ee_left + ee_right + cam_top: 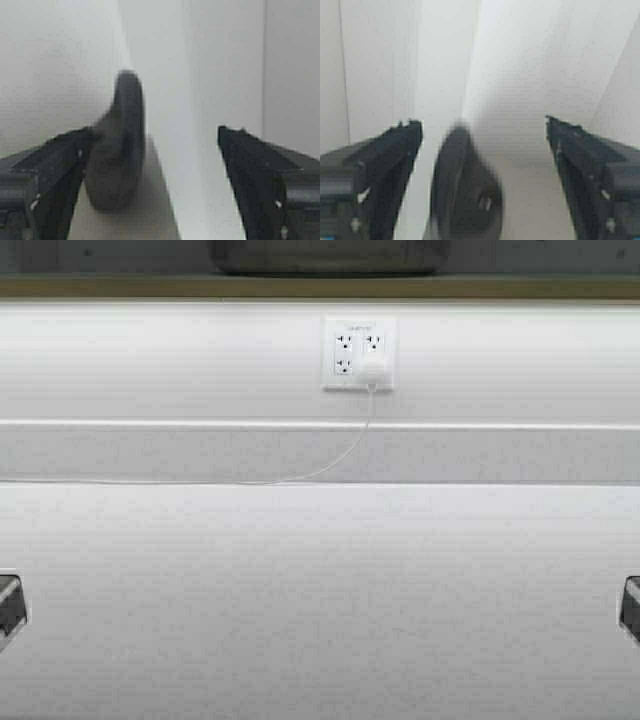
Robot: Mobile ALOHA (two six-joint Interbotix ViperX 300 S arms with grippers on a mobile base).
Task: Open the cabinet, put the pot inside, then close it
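Note:
The pot (330,255) shows only as a dark-grey round body at the top edge of the high view, standing on the counter (120,286). Below it is the white cabinet front (320,590). My left gripper (155,150) is open, with a dark cabinet handle (120,145) between its fingers, close to one finger (60,165). My right gripper (482,145) is open too, with another dark handle (465,190) between its fingers and touching neither. In the high view only a dark bit of each gripper shows, at the left edge (8,608) and the right edge (632,608).
A white wall outlet (359,353) with a white plug (372,372) sits in the panel under the counter. Its thin white cable (330,465) hangs down to the left across a ledge (320,425). White cabinet panels fill both wrist views.

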